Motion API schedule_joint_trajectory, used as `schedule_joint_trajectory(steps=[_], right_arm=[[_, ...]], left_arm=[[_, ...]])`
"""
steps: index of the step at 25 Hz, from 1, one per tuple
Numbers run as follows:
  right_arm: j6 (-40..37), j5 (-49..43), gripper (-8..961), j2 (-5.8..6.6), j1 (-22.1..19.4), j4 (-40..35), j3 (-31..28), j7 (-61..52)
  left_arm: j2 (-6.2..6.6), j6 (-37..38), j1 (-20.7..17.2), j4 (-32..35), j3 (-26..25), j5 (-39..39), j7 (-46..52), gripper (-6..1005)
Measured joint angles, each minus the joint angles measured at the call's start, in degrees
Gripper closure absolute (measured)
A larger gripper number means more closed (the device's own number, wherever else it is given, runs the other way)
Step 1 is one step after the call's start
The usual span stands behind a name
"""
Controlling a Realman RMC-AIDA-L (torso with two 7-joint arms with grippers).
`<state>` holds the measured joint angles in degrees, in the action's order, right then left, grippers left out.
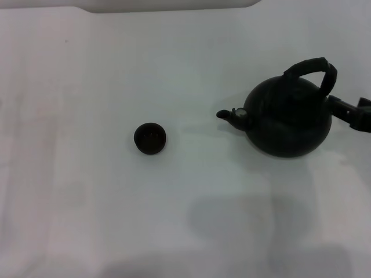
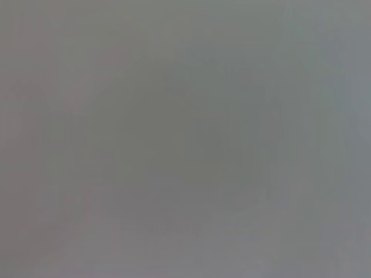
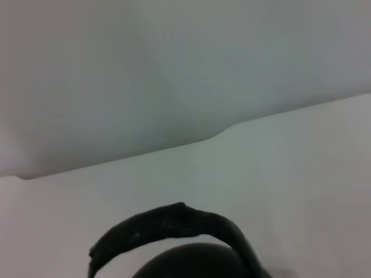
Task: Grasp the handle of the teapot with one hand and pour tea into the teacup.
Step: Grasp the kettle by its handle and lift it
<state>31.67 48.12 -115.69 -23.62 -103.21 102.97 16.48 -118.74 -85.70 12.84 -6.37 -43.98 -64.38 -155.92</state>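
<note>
Black right claw (image 1: pixel 352 113) beside big round shiny black teapot (image 1: pixel 288 119), grip unclear; arched black handle (image 1: pixel 313 68) ungrabbed, tiny dark teacup (image 1: pixel 151 138) unfilled.

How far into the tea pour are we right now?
Early. Done: the right claw has reached the large round glossy black teapot, beside the base of its thick black arched handle; whether it grips is unclear. In hand: securing that handle. Left: lifting, carrying the teapot over to the tiny round dark teacup, which stands apart off the spout side, and tilting. The left claw is out of view.
</note>
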Motion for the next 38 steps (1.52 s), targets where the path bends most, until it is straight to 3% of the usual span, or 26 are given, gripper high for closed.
schedule_joint_trajectory(steps=[9, 27, 32, 38], right_arm=[[-11.0, 0.5, 228, 0.16, 2.2, 6.0, 4.3, -0.1], [-15.3, 4.0, 230, 0.39, 12.1, 16.3, 4.2, 0.1], [-15.3, 4.1, 272, 0.53, 12.7, 16.7, 4.1, 0.6], [-14.5, 4.1, 488, 0.62, 13.2, 16.7, 3.5, 1.4]], left_arm=[[0.07, 0.0, 0.5, 0.1, 0.0, 0.0, 0.0, 110], [0.08, 0.5, 1.1, 0.1, -0.1, -1.8, 0.0, 111], [-0.06, 0.6, 1.3, 0.1, -0.1, -2.8, 0.1, 111], [-0.09, 0.6, 1.4, 0.0, -0.1, -2.9, 0.3, 111]])
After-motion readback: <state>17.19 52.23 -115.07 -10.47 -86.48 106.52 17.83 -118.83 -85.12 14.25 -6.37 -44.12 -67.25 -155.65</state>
